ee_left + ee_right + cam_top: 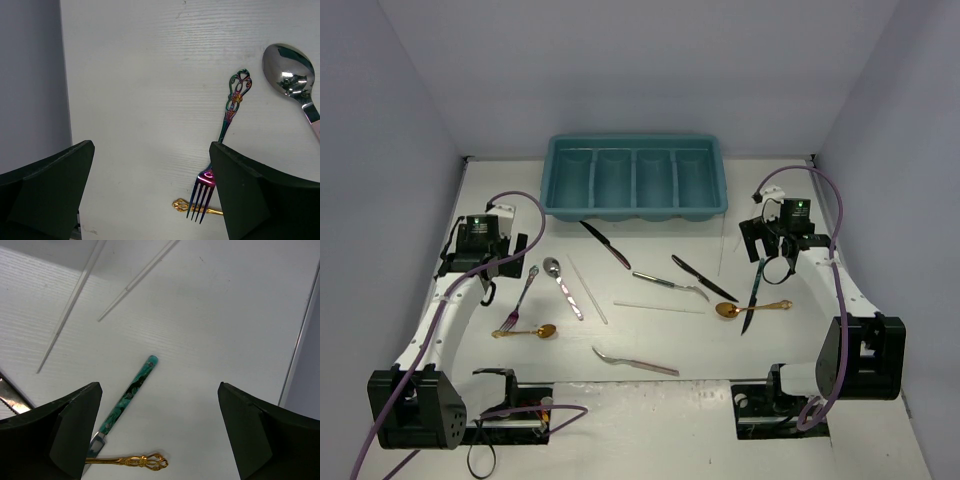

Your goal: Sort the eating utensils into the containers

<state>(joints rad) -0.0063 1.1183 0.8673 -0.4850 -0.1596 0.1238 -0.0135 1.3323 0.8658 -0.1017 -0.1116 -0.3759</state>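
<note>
Both jaws gape, holding nothing; utensils (635,362) lie scattered on the white tabletop (650,340), short of the teal-blue plastic cutlery tray (635,141); I fear that grabbing the green-handled knife (129,392) drags the crossing gold spoon (135,460) along.

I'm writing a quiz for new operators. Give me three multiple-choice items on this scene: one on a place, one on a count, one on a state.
1. Where is the teal tray? A) at the table's far end B) between the arm bases C) under the right arm
2. How many compartments has the tray? A) two B) four C) six
3. How is the left tool? A) shut on a spoon B) open, holding nothing C) out of view
Answers: 1 A, it lies beyond all the utensils; 2 B, three dividers show; 3 B, its jaws stand wide apart, gripping nothing.
</note>
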